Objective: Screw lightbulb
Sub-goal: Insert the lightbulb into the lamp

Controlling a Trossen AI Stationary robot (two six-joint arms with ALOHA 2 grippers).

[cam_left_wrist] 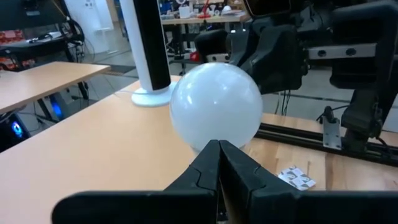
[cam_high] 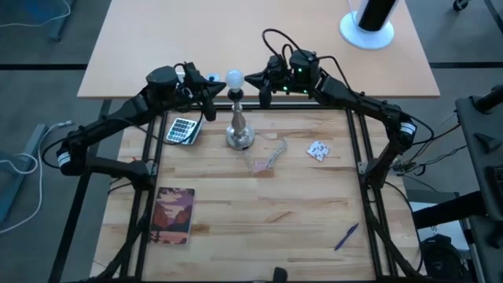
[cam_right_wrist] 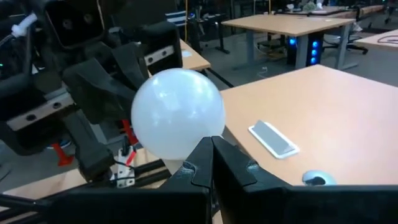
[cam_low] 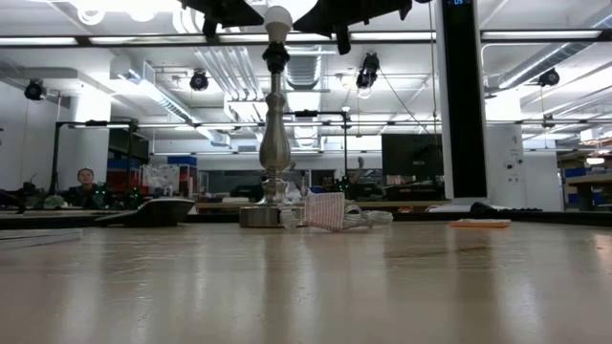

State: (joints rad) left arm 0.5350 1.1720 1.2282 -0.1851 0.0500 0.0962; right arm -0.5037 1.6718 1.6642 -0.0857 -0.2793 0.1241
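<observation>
The white frosted lightbulb (cam_high: 233, 78) (cam_low: 277, 17) sits on top of the silver lamp stand (cam_high: 239, 130) (cam_low: 274, 143), which stands upright on its round foot at the table's far middle. My left gripper (cam_high: 219, 81) (cam_left_wrist: 219, 146) is shut and level at the bulb's left side. My right gripper (cam_high: 247, 79) (cam_right_wrist: 211, 142) is shut and level at the bulb's right side. In each wrist view the bulb (cam_left_wrist: 214, 106) (cam_right_wrist: 177, 112) fills the middle just past the shut fingertips, with the other arm behind it. My left gripper has its shut fingertips (cam_left_wrist: 208, 155) against the bulb's lower left side (cam_left_wrist: 205, 138), coming level from the table's left. The fingers themselves hide the exact spot. My right gripper has its shut fingertips (cam_right_wrist: 224, 155) against the bulb's lower right side (cam_right_wrist: 186, 152), coming level from the table's right. The bulb stays upright on the stand between the two.
A calculator (cam_high: 182, 130) lies left of the stand, a cord with a mesh-like piece (cam_high: 267, 153) and a small white packet (cam_high: 318, 149) right of it. A book (cam_high: 174, 214) and a blue pen (cam_high: 346, 235) lie nearer. A black post on a white base (cam_high: 368, 27) stands on the far table.
</observation>
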